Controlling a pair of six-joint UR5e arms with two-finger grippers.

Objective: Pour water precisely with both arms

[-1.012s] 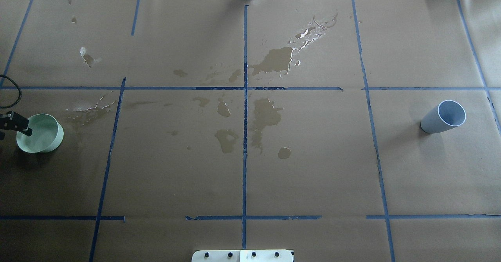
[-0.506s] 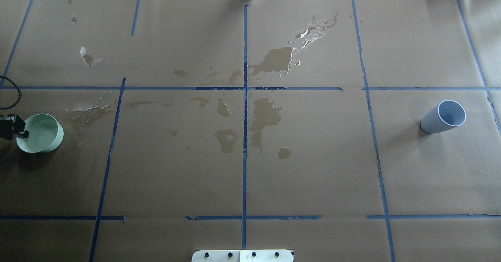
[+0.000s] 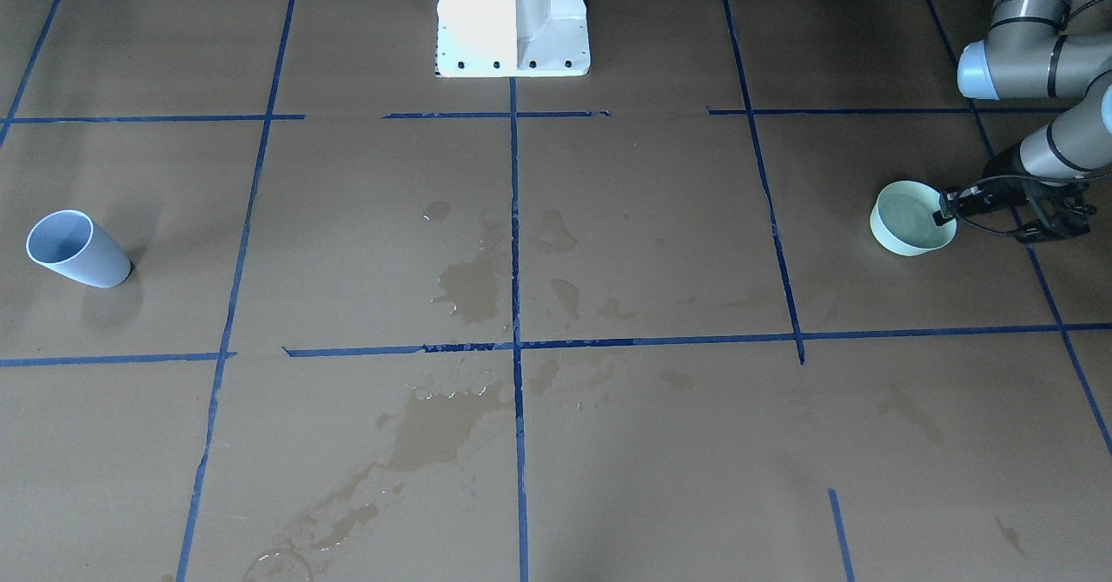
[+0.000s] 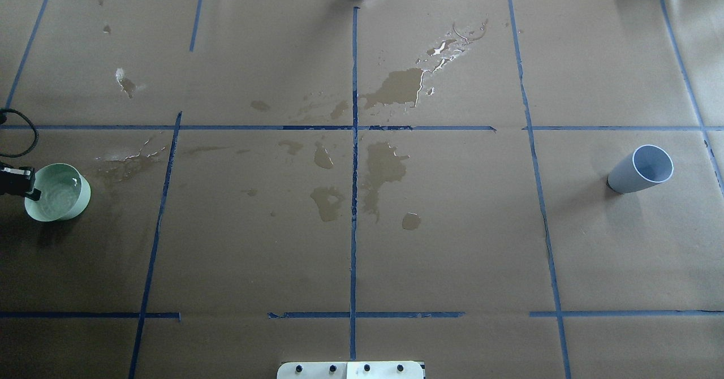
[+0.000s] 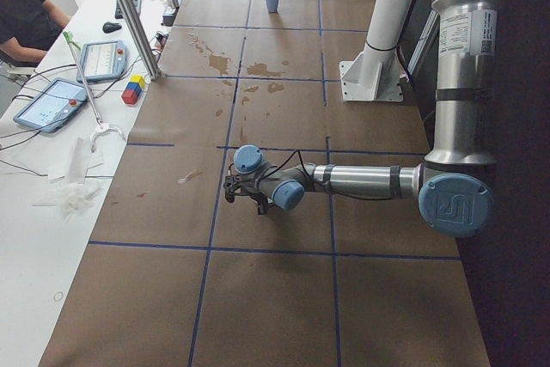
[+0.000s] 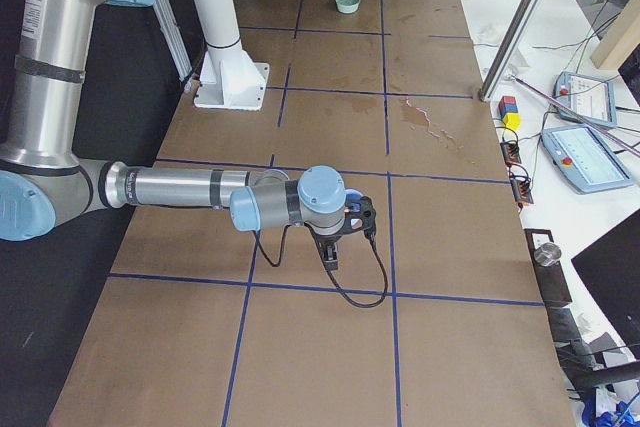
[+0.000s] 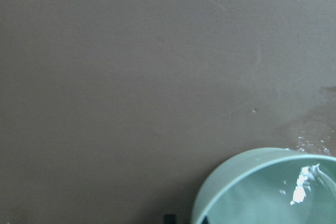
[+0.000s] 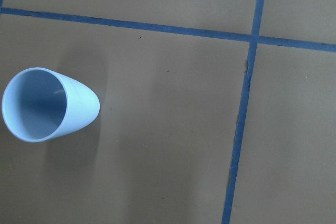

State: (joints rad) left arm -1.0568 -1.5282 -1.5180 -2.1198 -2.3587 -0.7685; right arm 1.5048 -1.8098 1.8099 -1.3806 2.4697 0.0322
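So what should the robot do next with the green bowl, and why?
Probably pinch the left gripper firmly onto the green bowl at its rim before lifting. It sits right at that rim, the water looks rippled, and the blue cup stands far across the table.

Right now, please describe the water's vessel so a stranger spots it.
On the brown table, go to the robot's left end. There the left gripper holds a low pale green bowl. Unlike the tall blue-grey cup, it contains water.

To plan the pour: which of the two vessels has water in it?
The pale green bowl: water glints inside. The light blue cup looks empty.
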